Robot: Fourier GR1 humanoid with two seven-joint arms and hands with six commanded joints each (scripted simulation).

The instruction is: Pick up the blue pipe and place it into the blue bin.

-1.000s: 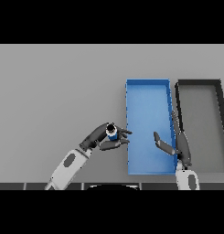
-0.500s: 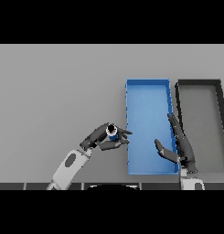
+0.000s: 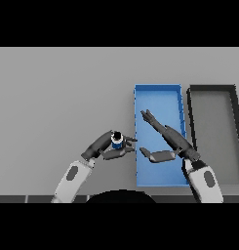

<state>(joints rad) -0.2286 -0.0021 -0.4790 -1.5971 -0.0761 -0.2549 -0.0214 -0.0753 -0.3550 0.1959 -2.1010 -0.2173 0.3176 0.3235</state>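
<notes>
While the left hand (image 3: 102, 146) sits over the grey table (image 3: 62, 97) just left of the blue bin (image 3: 158, 91), its fingers and thumb are curled round the blue pipe (image 3: 117, 141), so the pipe is gripped, not loose. Pipe is a short blue cylinder, seen end-on from above: dark opening on top with a pale rim, blue wall below. It stands roughly upright in the grip. Pipe is outside the bin, close to the bin's left wall but apart from it, about level with the bin's lower half. 1 finger of the left hand sticks out to the right under the pipe, tip near the bin's left wall; cannot tell if it touches. Left arm comes in from the lower edge, white and grey forearm angled up and right. Right hand (image 3: 169, 138) is over the blue bin, fingers straight and spread, released, holding nothing. Its long fingers point up and left across the bin's middle, thumb reaches left over the bin's lower part. Right forearm enters from the lower right, crossing the bin's right wall. Bin interior shows nothing besides the hand above it. A 2nd bin, dark grey bin (image 3: 237, 136), sits just right of the blue 1, side by side, walls near each other.
</notes>
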